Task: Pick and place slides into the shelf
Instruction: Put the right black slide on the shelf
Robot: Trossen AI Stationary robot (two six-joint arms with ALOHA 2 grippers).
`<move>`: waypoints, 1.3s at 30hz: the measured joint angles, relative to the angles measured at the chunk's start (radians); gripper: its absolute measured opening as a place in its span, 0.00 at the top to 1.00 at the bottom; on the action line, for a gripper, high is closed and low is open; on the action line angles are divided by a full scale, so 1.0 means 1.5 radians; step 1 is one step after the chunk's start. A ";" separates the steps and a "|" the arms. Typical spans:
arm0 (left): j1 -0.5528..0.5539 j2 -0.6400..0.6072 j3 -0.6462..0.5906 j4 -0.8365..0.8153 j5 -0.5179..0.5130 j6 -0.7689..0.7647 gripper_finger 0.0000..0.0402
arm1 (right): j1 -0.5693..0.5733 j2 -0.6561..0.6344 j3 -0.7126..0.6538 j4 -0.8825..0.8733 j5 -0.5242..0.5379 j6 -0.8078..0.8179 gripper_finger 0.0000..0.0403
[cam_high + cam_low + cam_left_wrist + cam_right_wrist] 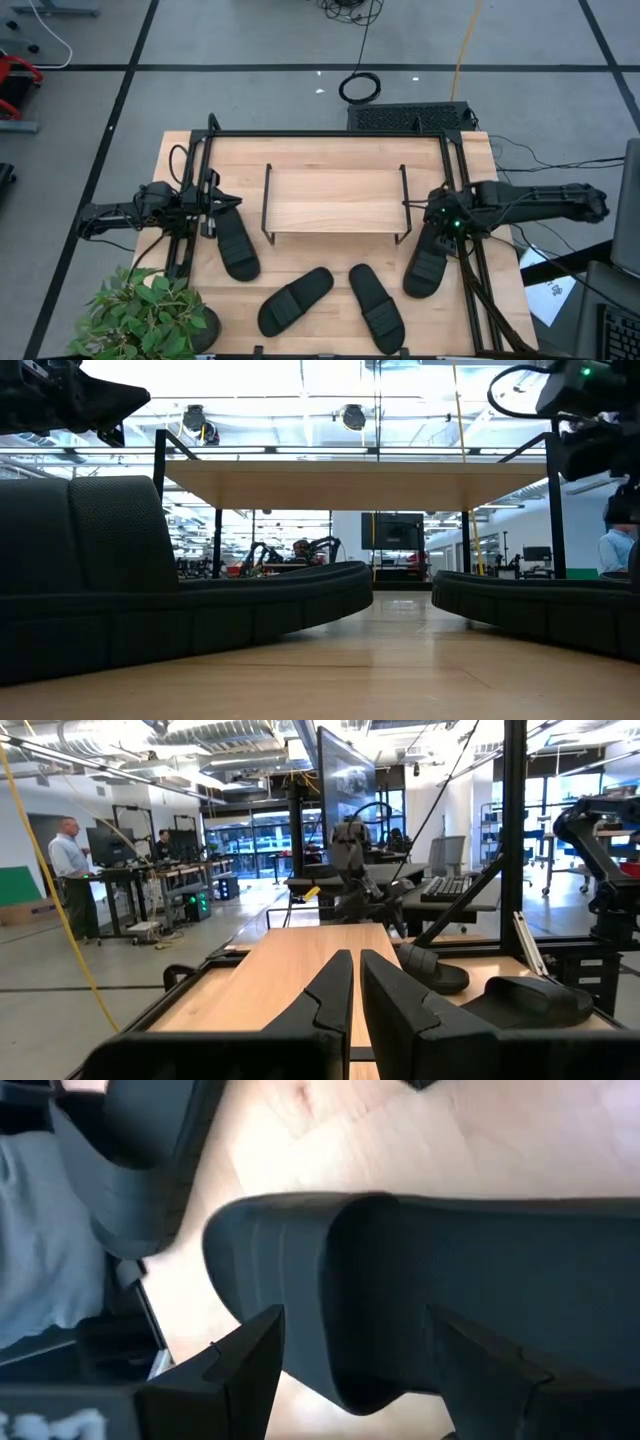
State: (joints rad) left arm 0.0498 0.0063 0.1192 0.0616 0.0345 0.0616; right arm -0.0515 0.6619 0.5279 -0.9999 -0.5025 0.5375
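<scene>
high view: right gripper (pixel 437 232) over rightmost slide (pixel 425 268).

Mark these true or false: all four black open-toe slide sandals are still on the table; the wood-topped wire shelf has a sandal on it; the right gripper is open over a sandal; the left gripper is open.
1. All four black slide sandals lie on the table: true.
2. The wood-topped wire shelf holds a sandal: false, its top is bare.
3. The right gripper is open over a sandal: true.
4. The left gripper is open: false, its fingers are nearly together.
</scene>
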 joint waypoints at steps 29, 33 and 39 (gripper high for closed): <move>0.000 0.000 0.000 -0.003 -0.007 0.005 0.92 | 0.159 0.000 -0.101 0.238 0.000 0.091 0.47; 0.000 0.000 0.000 -0.004 -0.007 0.005 0.92 | 0.172 0.000 -0.119 0.244 0.000 0.106 0.48; 0.000 0.000 0.000 -0.004 -0.007 0.005 0.92 | 0.189 0.000 -0.166 0.333 -0.029 0.164 0.48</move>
State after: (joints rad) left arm 0.0498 0.0063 0.1192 0.0555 0.0242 0.0696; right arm 0.2324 0.6617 0.2783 -0.5002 -0.5458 0.7839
